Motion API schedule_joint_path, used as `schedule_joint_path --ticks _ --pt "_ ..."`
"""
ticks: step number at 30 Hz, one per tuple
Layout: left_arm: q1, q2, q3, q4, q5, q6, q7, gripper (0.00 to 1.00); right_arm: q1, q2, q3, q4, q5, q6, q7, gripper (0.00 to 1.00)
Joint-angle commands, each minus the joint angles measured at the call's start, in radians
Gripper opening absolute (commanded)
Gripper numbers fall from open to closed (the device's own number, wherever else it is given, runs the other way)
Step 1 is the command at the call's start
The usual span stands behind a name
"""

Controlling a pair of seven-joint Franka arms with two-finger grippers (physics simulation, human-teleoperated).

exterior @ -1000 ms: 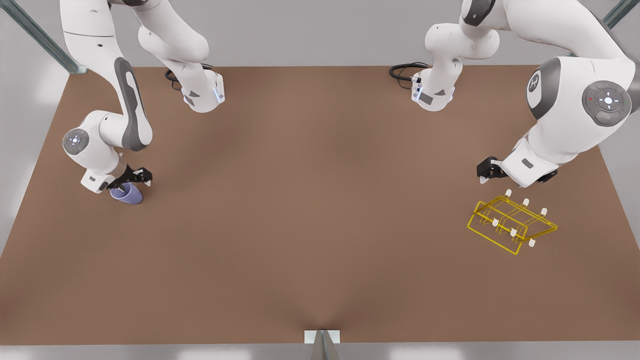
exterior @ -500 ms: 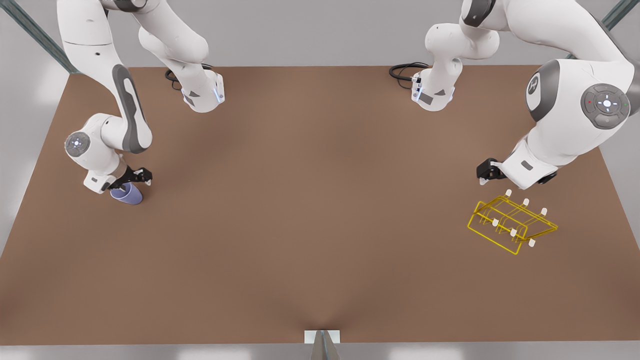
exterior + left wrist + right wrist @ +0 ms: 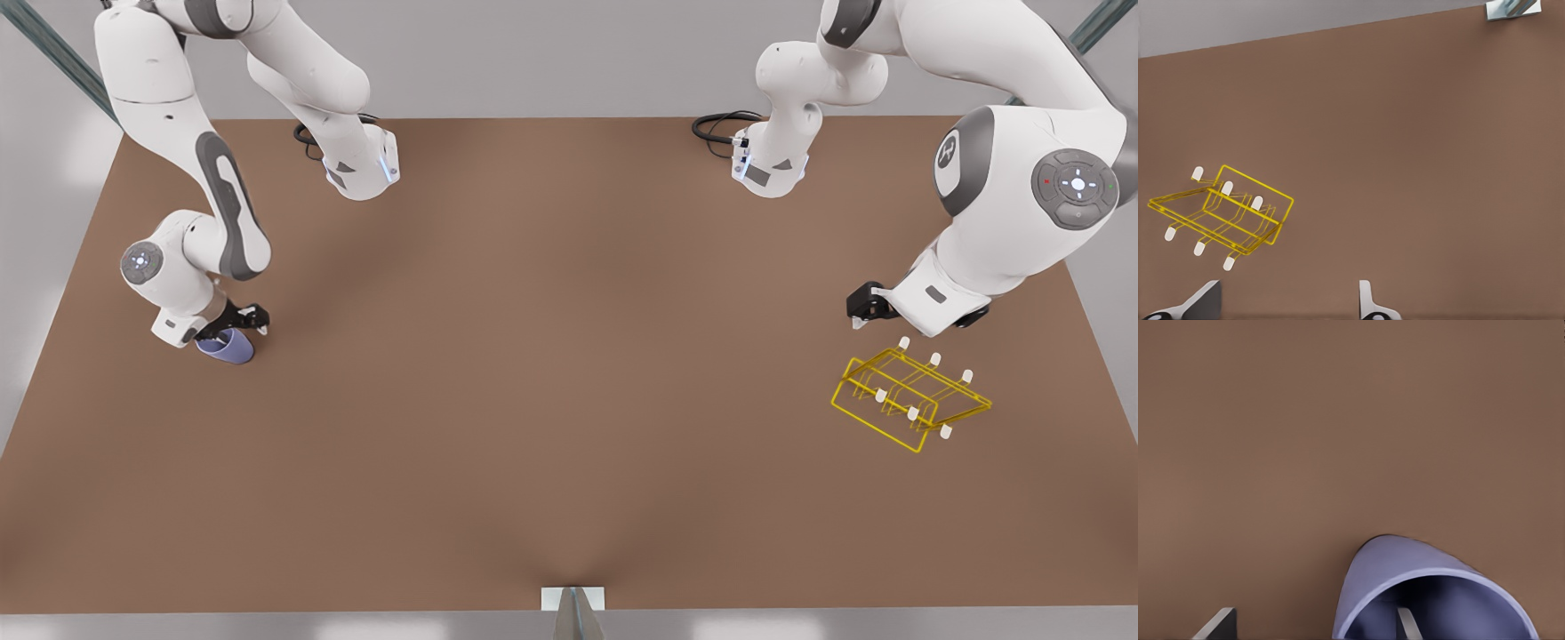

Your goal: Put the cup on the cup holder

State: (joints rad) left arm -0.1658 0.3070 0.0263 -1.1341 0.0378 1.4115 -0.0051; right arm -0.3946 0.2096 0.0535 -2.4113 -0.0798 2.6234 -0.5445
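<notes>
We are looking at a brown bench [image 3: 551, 400] with two white arms reaching over it. The right claw [image 3: 233, 322] is sitting at the front view's left, low over the cup [image 3: 227, 347], which is lying on its side on the bench near that edge. In the right wrist view the cup [image 3: 1431, 593] is showing its open mouth toward the camera, and one finger [image 3: 1407, 623] is lying inside the rim while the other finger [image 3: 1217, 623] is standing outside the wall, with bare bench between it and the cup. So the right claw is spread wide, straddling the cup's wall and not clenching it.

The left claw [image 3: 860, 307] is hovering at the front view's right, just beside the far corner of the cup holder [image 3: 907, 400] and clear of it. In the left wrist view its two fingertips [image 3: 1368, 303] are standing well apart with nothing between them, so we are reading this claw as released too. The cup holder [image 3: 1221, 213] is resting on the bench, a yellow wire frame with six white-tipped pegs in two rows, slanted low. The cup and the cup holder are lying well apart, at opposite sides of the bench, and none of the pegs is carrying anything.
</notes>
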Motion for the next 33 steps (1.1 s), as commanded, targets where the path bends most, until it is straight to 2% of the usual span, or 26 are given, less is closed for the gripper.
schedule_joint_path --ticks 1,2,3,5,6,7,8,16,20,22,25,29,31,33 --pt "0.0 -0.002 0.0 0.0 0.001 0.0 0.0 1.0 -0.006 0.007 0.0 0.003 -0.001 0.046 -0.038 0.91" --pt "-0.001 -0.002 0.0 0.0 0.001 0.0 0.0 1.0 -0.01 0.014 -0.001 0.003 -0.005 0.061 -0.038 0.91" --pt "-0.001 0.0 0.0 0.0 0.001 0.0 0.0 1.0 -0.01 0.016 0.0 0.001 -0.005 0.063 -0.037 0.84" --pt "-0.001 0.0 0.0 0.0 0.001 0.0 0.0 1.0 -0.01 0.016 0.0 0.0 -0.005 0.06 -0.035 0.54" --pt "-0.001 -0.002 0.0 0.0 0.001 0.0 0.0 1.0 -0.01 0.017 0.0 -0.002 -0.005 0.058 -0.031 0.45" --pt "-0.001 -0.002 0.0 0.0 0.001 -0.002 0.0 1.0 -0.013 0.016 -0.001 0.001 -0.005 0.055 -0.034 0.4" --pt "-0.001 -0.002 0.0 0.0 0.001 0.0 0.0 1.0 -0.024 0.016 -0.001 0.0 -0.006 0.053 -0.04 0.22" --pt "-0.001 0.0 0.0 -0.001 0.001 0.0 0.0 1.0 -0.026 0.024 0.0 0.032 -0.029 0.014 -0.035 0.21" --pt "-0.001 0.0 0.0 -0.001 0.001 0.0 -0.001 1.0 -0.017 -0.013 0.019 0.113 -0.023 -0.183 -0.031 0.21" --pt "-0.003 0.0 0.0 -0.001 0.001 0.0 -0.001 1.0 -0.012 -0.027 0.052 0.192 -0.014 -0.293 -0.028 0.21" --pt "-0.001 0.0 0.0 -0.001 0.001 0.0 0.0 1.0 -0.01 -0.025 0.147 0.303 0.031 -0.408 -0.022 0.21" --pt "-0.001 0.0 0.0 -0.001 0.002 0.0 -0.001 1.0 0.08 0.027 0.16 0.452 0.035 -0.531 0.066 0.21" --pt "-0.001 0.0 0.0 -0.001 0.002 0.001 -0.001 1.0 0.102 0.043 0.161 0.465 0.116 -0.552 0.069 0.21" --pt "-0.004 0.0 0.0 -0.001 0.001 0.0 0.0 1.0 0.158 0.117 0.163 0.572 0.153 -0.651 0.071 0.21"
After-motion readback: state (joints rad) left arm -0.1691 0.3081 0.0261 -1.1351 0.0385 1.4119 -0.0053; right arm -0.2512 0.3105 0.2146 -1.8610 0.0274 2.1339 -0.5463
